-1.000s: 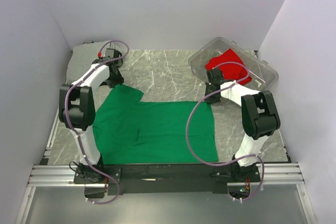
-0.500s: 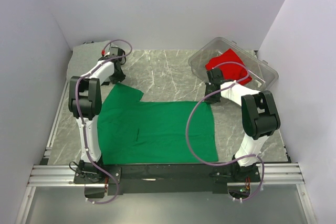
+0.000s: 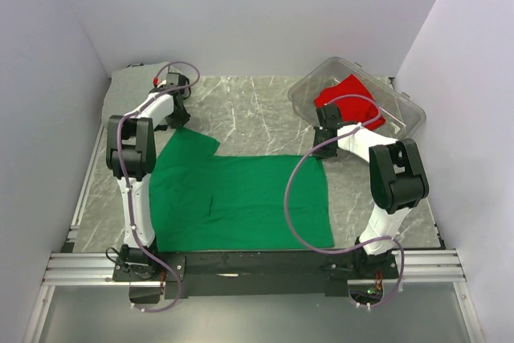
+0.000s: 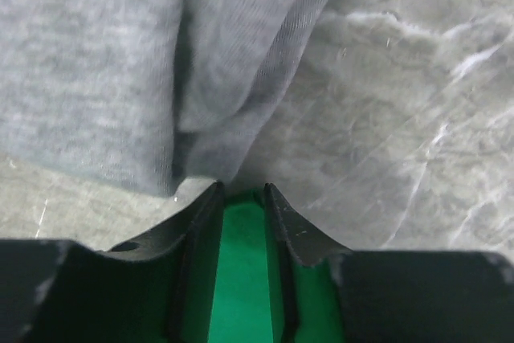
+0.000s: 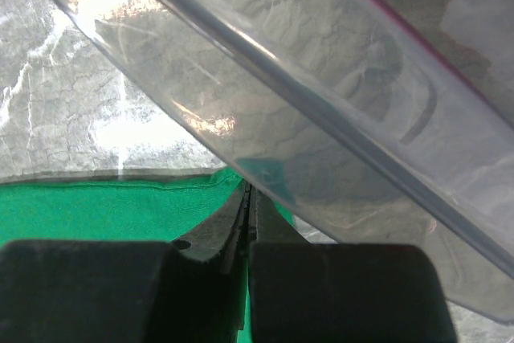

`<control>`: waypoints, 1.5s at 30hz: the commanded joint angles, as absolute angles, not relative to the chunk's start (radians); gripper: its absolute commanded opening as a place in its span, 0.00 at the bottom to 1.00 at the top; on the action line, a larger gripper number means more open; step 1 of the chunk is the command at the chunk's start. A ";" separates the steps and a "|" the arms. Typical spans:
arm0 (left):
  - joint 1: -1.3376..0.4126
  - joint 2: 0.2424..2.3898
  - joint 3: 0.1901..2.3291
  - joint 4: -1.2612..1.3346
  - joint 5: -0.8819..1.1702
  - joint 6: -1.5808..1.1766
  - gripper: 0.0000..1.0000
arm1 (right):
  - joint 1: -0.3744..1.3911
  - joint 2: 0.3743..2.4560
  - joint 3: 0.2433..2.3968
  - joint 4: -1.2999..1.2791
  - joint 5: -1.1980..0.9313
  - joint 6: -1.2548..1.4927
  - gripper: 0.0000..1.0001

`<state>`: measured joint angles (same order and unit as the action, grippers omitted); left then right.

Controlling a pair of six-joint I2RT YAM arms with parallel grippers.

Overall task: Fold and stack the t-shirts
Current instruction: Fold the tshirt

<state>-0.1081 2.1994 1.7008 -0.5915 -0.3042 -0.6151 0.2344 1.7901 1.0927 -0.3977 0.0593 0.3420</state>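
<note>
Shows a fold but no stack yet, with the green t-shirt [image 3: 241,198] flat mid-desk [image 3: 257,110], long axis left to right, hem rightward, the red t-shirt [image 3: 347,92] in the bin [image 3: 405,112], the grey t-shirt [image 4: 88,62] far left, left fingers [image 4: 291,230] slightly spread, right fingers [image 5: 221,232] pressed together.

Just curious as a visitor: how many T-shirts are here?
3. A bright green cotton shirt lies spread on the table; a red shirt sits in the clear plastic bin, far right; a grey shirt lies bunched by the left gripper. Others may be hidden.
</note>
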 commanded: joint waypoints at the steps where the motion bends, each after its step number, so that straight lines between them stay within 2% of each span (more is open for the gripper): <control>1: -0.109 2.233 1.749 -0.591 -0.292 -0.620 0.32 | 0.225 1.799 1.123 -0.410 0.061 0.336 0.00; 6: -0.109 2.241 1.747 -0.598 -0.298 -0.618 0.22 | 0.226 1.798 1.123 -0.411 0.063 0.341 0.00; 9: -0.109 2.240 1.732 -0.595 -0.288 -0.615 0.13 | 0.227 1.792 1.118 -0.410 0.066 0.342 0.00; 10: -0.109 2.241 1.726 -0.595 -0.282 -0.614 0.08 | 0.226 1.793 1.118 -0.411 0.066 0.345 0.00; 13: -0.109 2.235 1.714 -0.591 -0.261 -0.612 0.00 | 0.227 1.787 1.123 -0.414 0.067 0.350 0.00; 24: -0.104 2.151 1.678 -0.523 -0.151 -0.584 0.00 | 0.226 1.752 1.206 -0.477 0.101 0.371 0.00; 40: -0.034 2.227 1.966 -0.457 0.038 -0.577 0.00 | 0.227 1.858 1.434 -0.552 0.127 0.357 0.00; 45: -0.018 2.174 1.933 -0.387 0.147 -0.549 0.00 | 0.227 1.861 1.470 -0.566 0.121 0.350 0.00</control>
